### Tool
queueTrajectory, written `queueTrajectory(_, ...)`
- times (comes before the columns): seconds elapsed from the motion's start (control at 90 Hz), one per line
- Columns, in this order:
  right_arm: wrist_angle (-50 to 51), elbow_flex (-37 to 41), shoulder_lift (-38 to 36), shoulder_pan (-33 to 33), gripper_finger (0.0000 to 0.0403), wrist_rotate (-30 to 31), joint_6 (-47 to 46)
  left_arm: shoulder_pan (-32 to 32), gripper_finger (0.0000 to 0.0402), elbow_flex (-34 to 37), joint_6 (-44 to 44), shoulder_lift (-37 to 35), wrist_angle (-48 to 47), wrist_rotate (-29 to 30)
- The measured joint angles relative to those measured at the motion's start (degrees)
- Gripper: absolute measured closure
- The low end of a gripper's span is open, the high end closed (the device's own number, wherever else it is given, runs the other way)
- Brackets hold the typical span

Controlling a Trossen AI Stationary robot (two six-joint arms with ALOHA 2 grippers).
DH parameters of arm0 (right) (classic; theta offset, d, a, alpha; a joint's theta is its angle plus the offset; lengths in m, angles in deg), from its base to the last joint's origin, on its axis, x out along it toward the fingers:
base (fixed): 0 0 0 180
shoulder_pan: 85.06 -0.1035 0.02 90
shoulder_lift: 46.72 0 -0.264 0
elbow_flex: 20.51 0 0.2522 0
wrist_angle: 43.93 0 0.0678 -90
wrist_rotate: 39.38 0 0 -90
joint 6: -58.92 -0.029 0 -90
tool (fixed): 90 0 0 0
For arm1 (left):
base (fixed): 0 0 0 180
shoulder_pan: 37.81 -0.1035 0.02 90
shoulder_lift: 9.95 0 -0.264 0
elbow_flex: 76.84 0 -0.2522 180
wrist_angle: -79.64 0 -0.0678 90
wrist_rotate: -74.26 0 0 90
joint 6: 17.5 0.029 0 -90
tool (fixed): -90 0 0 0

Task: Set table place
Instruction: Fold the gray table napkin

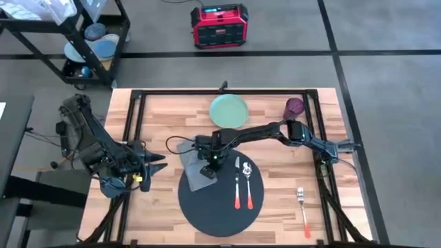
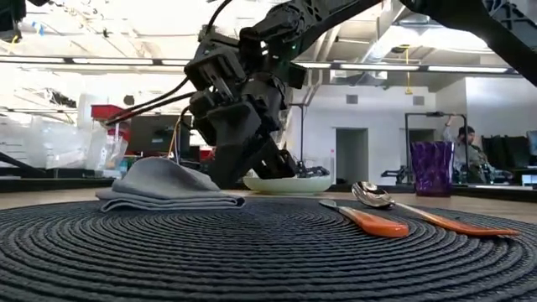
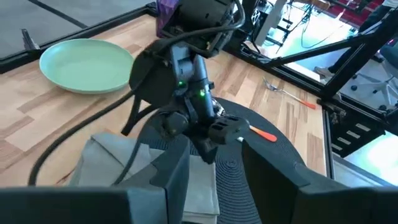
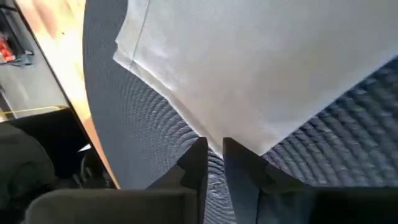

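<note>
Right hand point(image 1: 209, 169) nearly closed at napkin point(image 1: 196, 167) edge on placemat point(image 1: 220, 207); left hand point(image 1: 157, 163) open, farther off

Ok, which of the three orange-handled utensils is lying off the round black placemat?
The orange-handled fork. It lies alone on the bare wooden table, right of the round black placemat; the knife and spoon lie on the mat.
</note>
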Motion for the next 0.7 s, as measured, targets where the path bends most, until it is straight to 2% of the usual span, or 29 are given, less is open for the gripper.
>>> queueTrajectory(0.211,0.9,-0.1,-0.4,4.1,0.0356,0.4,0.8,0.0,0.0271,0.0,0.0,0.0,-0.1,-0.4)
queueTrajectory(0.422,9.9,-6.2,-1.4,9.0,0.0361,8.6,3.0,0.0,0.0271,0.0,0.0,0.0,-0.1,-0.7)
queueTrajectory(0.589,7.3,-7.2,-1.4,10.5,0.0377,10.9,2.3,0.0,0.0271,0.0,-0.1,0.0,-0.1,-0.8)
queueTrajectory(0.7,7.5,-7.2,-1.3,10.5,0.0395,10.8,8.0,0.0,0.0271,0.0,-0.3,0.0,0.0,-0.9)
